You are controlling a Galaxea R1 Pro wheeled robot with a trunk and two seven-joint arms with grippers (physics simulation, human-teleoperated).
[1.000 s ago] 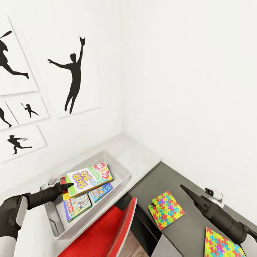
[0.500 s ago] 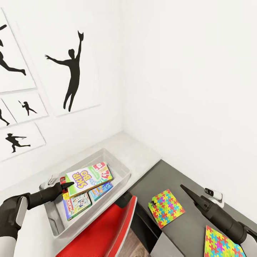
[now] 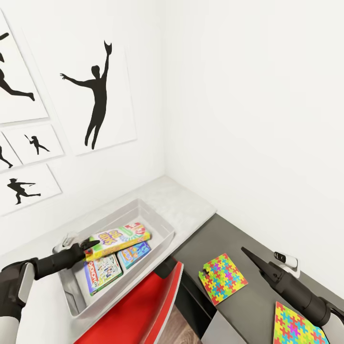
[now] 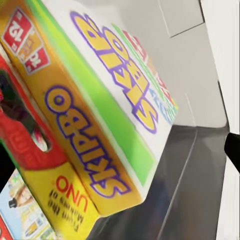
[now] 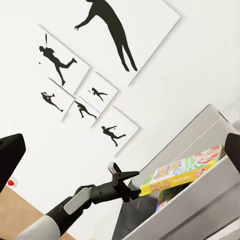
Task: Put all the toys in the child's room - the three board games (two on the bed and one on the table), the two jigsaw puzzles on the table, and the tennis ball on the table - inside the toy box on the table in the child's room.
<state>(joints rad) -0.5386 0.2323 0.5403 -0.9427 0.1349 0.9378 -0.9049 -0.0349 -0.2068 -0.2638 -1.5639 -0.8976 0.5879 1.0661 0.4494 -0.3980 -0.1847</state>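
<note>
The toy box (image 3: pixel 160 224) stands on the table's pale top (image 3: pixel 191 203). Inside it, the Skip-Bo board game (image 3: pixel 119 237) leans tilted, its yellow side facing front, over the green-blue game (image 3: pixel 102 272) and the smaller blue game (image 3: pixel 134 254). My left gripper (image 3: pixel 91 245) is at the Skip-Bo box's near end with its fingers spread; the left wrist view has that box (image 4: pixel 100 100) very close. Two jigsaw puzzles (image 3: pixel 222 279) (image 3: pixel 296 327) lie on the lower dark section. Above them my right gripper (image 3: pixel 245 252) hangs open and empty. The tennis ball is out of view.
A red chair (image 3: pixel 138 306) sits tucked under the desk just below the bin. White walls with black player prints (image 3: pixel 95 95) close the corner behind. A small white camera (image 3: pixel 285 259) is on my right arm's wrist.
The Skip-Bo box has turned from face-up to tilted on its long edge. My left gripper has barely shifted. The right arm has not moved.
</note>
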